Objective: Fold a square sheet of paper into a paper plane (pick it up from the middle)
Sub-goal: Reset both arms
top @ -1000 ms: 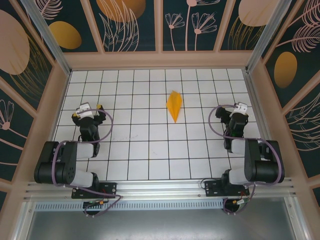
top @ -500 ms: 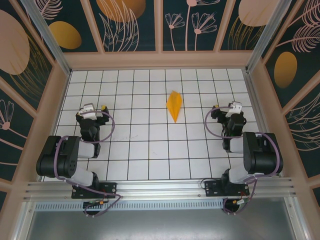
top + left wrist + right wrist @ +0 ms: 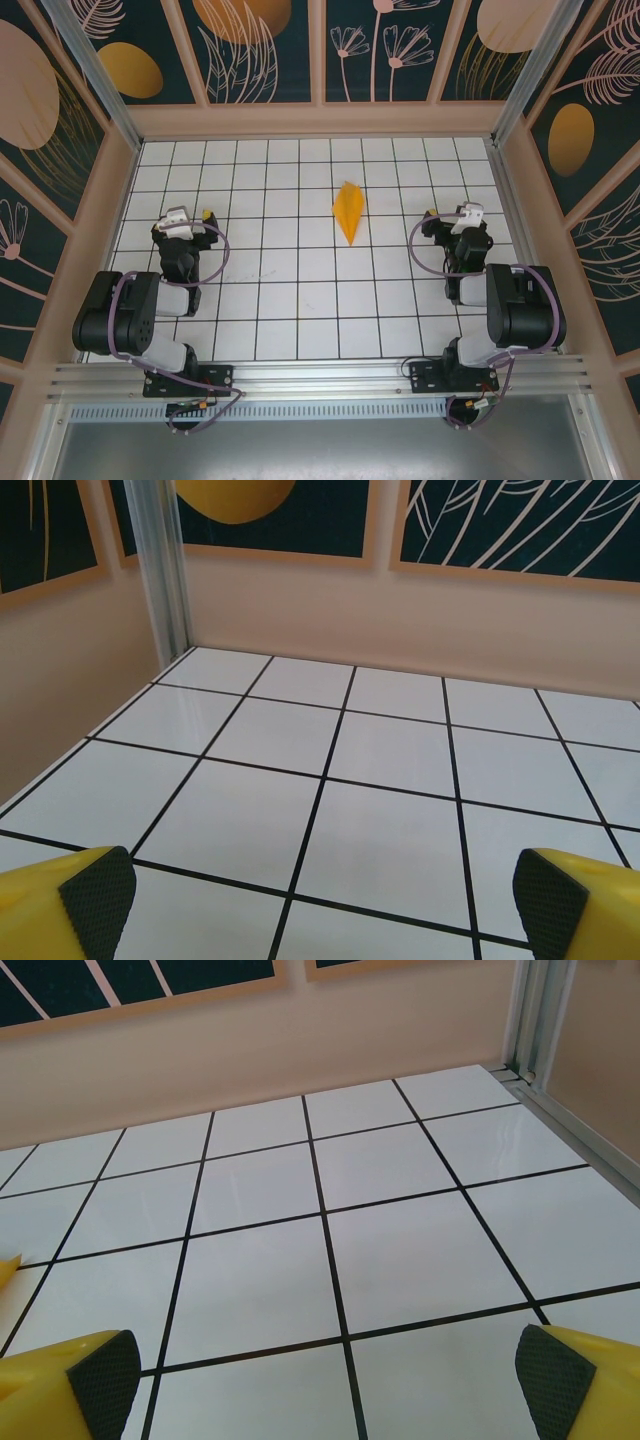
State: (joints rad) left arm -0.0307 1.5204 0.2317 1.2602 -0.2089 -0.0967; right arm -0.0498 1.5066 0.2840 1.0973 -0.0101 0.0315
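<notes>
Down at the bottom edge of the overhead view, both arm bases sit bolted with elbows tucked in. Nothing is being handled down there.

Moving up, the left gripper (image 3: 188, 224) hangs over the left side of the tiled table (image 3: 300, 300), jaws spread wide and holding nothing. Its wrist view has the two black pads (image 3: 98, 900) out at the bottom corners, with bare white tile between them.

It's the same on the other side. The right gripper (image 3: 455, 225), at the right middle of the frame, is released too. Its own pads (image 3: 105, 1375) sit far apart over empty tile.

Further up, just above the centre of the frame, there it is: the paper plane (image 3: 349, 211). It's orange-yellow and lying on the tiles, a narrow dart with its point aimed toward the bottom of the picture. It sits between the two grippers but well apart from both, touching neither.

Beyond it the grid runs on to the back wall (image 3: 320, 120) with its leaf pattern.

My read is that the folding looks done. The sheet is a dart rather than a square, and both arms look parked clear of it. Whether the wings are creased sharply is too small to tell from up here. If anything is left, I'd guess a final tidy at most, so I'd call this the finish.
</notes>
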